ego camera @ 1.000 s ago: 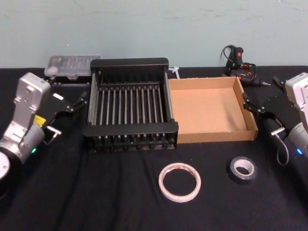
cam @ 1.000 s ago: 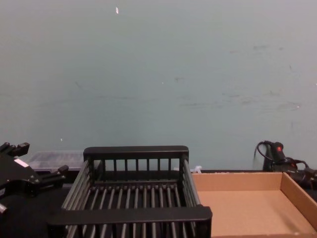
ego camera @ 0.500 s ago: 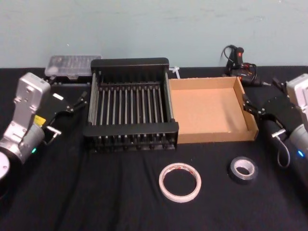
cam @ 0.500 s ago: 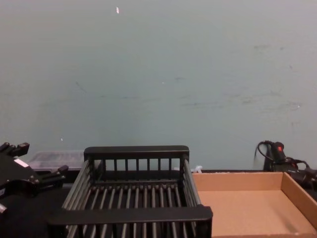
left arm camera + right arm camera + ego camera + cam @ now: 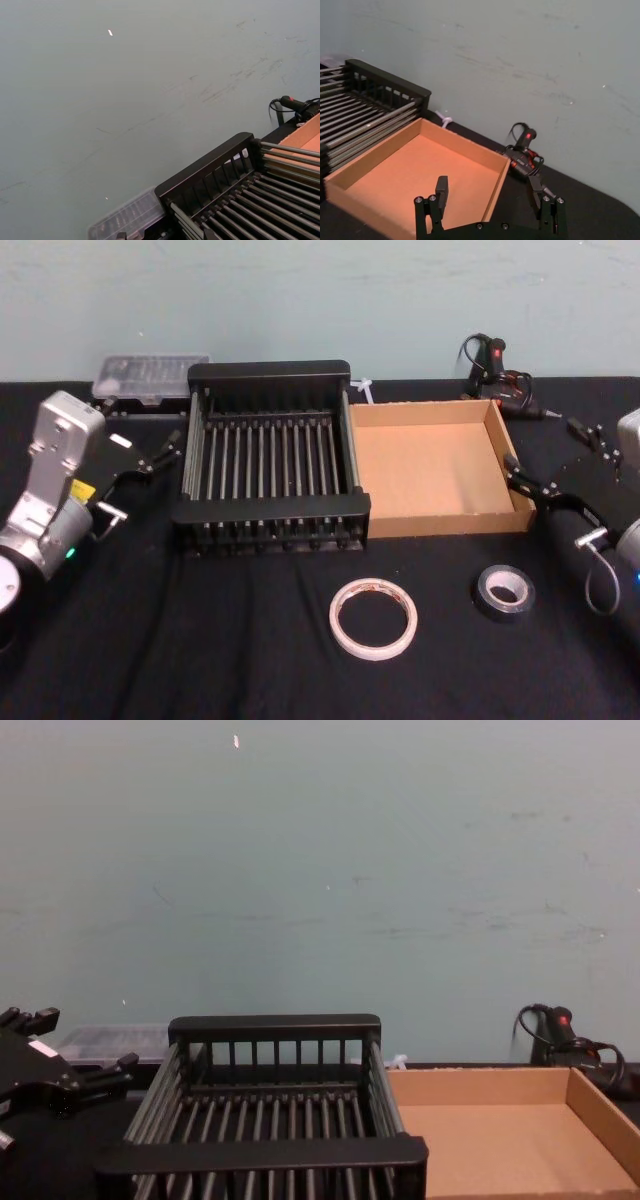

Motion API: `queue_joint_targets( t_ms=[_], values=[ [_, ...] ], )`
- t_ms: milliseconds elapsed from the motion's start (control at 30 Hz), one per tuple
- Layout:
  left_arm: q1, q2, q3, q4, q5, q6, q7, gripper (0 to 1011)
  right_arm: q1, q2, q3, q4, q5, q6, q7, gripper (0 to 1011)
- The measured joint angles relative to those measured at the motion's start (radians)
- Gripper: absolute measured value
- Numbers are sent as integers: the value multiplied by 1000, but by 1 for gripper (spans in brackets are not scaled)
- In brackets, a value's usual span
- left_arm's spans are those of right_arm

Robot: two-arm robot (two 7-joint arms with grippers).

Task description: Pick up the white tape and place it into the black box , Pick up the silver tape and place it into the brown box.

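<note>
From my remote station I find the white tape (image 5: 373,618) lying flat on the black bench (image 5: 250,640), in front of the black box (image 5: 270,472) and apart from it. The silver tape (image 5: 504,591) lies flat to its right, near the front right corner of the brown box (image 5: 440,468) but not touching it. Both boxes sit side by side with their adjoining walls touching, the black one on the left, and nothing is in either. The right end effector (image 5: 490,195) is held just beside the right wall of the brown box, above and behind the silver tape; in the right wrist view its two fingers (image 5: 441,190) stand wide apart and hold nothing. The left end effector (image 5: 150,455) sits at the left of the black box, near its left wall, its fingers parted and gripping nothing. A clear plastic case (image 5: 150,375) rests to the left of the black box's back end, and a black corded tool (image 5: 495,370) lies behind the brown box.
</note>
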Motion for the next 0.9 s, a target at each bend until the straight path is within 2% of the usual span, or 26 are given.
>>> queue_joint_targets(
  t_ms=[600,900],
  values=[
    [0,0,0,0,0,0,0,1001,-182,76,104,-202,76,159,63,1002],
    [0,0,0,0,0,0,0,1001,-262,98,153,-260,109,212,92,1002]
  ],
)
